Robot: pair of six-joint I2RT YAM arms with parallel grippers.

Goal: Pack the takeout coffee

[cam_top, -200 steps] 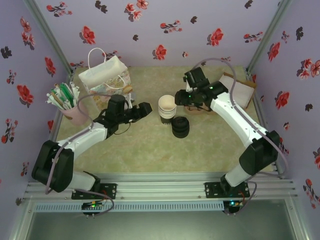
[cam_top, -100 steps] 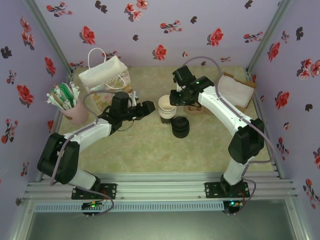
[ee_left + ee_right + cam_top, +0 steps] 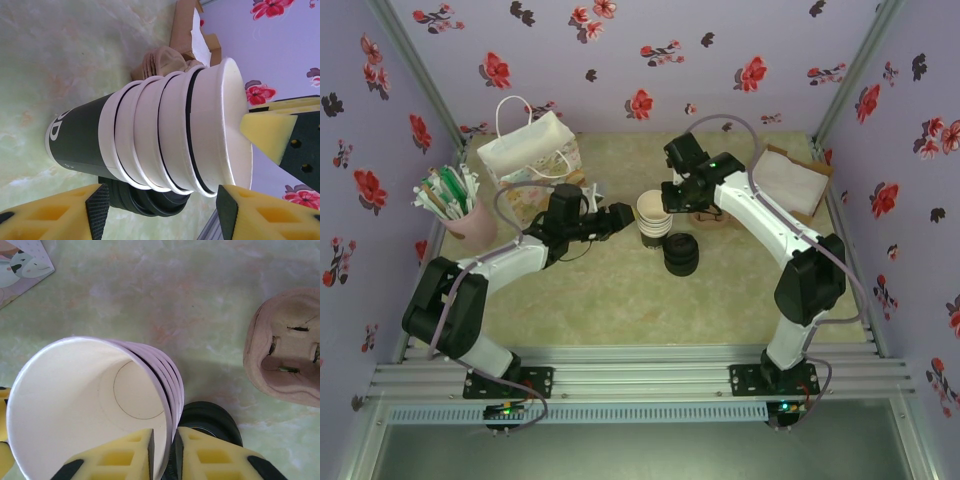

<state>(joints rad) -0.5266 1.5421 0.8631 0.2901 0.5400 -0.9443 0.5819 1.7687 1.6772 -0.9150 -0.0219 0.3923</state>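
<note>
A stack of lidless cream-rimmed cups (image 3: 654, 212) stands mid-table, its bottom cup dark-sided (image 3: 80, 142). My right gripper (image 3: 166, 440) is closing on the top cup's rim (image 3: 90, 405), one finger inside the wall and one outside. In the top view it (image 3: 666, 199) hangs over the stack's right edge. My left gripper (image 3: 162, 200) is open right beside the stack's left side, its pads apart from the cups. From above it (image 3: 617, 217) points at the stack. A pile of black lids (image 3: 681, 254) lies next to the stack. The takeout coffee cups and lids are in view.
A white paper bag (image 3: 528, 150) stands at the back left, a pink cup of straws (image 3: 455, 205) left of it. A brown cardboard cup carrier (image 3: 287, 360) lies right of the stack, under my right arm. Napkins in a brown box (image 3: 792, 180) sit at the far right.
My right gripper swung left onto the stack and is closing on the top cup's rim. My left gripper slid right toward the stack and narrowed a little.
</note>
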